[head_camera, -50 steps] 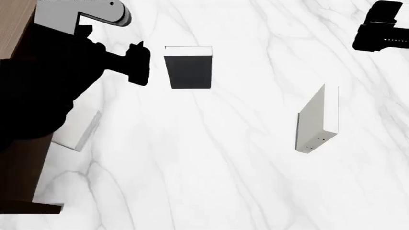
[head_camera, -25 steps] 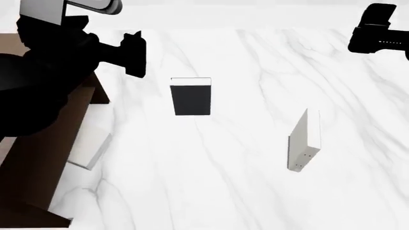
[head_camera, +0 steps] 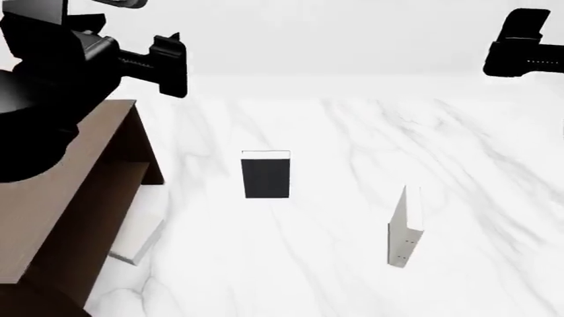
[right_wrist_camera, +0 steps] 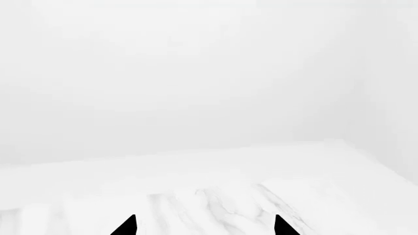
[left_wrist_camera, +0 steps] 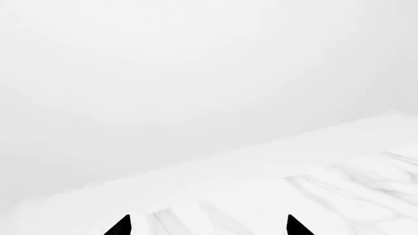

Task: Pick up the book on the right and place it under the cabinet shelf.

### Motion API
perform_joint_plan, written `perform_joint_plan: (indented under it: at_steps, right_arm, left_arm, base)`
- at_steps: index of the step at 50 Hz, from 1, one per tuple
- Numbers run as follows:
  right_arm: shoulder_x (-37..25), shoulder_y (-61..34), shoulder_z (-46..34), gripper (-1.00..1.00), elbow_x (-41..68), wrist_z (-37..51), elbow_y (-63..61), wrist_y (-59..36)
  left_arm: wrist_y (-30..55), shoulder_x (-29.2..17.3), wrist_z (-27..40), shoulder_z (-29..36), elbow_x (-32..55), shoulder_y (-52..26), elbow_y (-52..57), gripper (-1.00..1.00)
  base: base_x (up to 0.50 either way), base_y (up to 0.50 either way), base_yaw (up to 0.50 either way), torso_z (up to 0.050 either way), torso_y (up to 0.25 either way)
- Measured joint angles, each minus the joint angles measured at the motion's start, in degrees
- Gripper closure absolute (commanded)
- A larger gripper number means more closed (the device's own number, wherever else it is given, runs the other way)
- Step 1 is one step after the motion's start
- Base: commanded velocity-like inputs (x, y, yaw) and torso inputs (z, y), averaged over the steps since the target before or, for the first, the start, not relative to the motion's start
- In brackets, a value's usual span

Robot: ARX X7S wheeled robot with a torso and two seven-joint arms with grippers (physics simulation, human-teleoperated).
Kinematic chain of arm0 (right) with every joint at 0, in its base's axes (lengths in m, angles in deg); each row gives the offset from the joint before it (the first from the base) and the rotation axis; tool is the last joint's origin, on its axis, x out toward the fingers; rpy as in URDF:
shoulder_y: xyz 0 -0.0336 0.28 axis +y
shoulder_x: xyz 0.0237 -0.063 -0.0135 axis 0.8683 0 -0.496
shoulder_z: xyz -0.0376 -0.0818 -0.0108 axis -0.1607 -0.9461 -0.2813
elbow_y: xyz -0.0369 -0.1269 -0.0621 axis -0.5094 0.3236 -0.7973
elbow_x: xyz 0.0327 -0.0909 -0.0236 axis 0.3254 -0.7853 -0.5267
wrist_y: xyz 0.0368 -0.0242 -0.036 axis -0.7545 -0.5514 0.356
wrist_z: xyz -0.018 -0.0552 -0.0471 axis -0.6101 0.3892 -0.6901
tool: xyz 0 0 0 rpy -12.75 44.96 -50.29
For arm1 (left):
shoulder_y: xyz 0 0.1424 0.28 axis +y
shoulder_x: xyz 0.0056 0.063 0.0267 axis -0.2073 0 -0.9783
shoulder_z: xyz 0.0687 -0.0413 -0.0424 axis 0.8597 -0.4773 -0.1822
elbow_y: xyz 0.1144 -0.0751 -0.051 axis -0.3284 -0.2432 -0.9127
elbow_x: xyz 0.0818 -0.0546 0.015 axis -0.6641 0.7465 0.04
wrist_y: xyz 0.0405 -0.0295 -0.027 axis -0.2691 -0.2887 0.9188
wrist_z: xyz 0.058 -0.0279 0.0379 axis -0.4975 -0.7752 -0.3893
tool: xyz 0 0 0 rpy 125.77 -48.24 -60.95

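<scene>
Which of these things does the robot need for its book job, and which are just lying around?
For the job:
- light-grey book, lying at the foot of the cabinet
- brown cabinet
- left claw and right claw, both open and empty

Just lying about:
- black book, upright on the marble table
- white slab, standing upright

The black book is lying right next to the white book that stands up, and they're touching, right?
Not quite. The black book and the upright white book are both on the marble table, but they are apart, with bare marble between them. The head view shows the gap.
</scene>
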Motion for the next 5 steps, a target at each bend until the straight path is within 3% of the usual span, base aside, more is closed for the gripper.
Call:
perform_joint_plan:
  at_steps: [5]
  right_arm:
    - [-1.3,0.2,0.2,-1.00,0.1,0.1,-0.9,-0.4]
  left_arm:
    - [-0.1,-1.2,-0.1,-0.7,0.2,-0.1,0.0,-1.00]
  base:
    - [0.00,0.00,0.00,0.000,0.250]
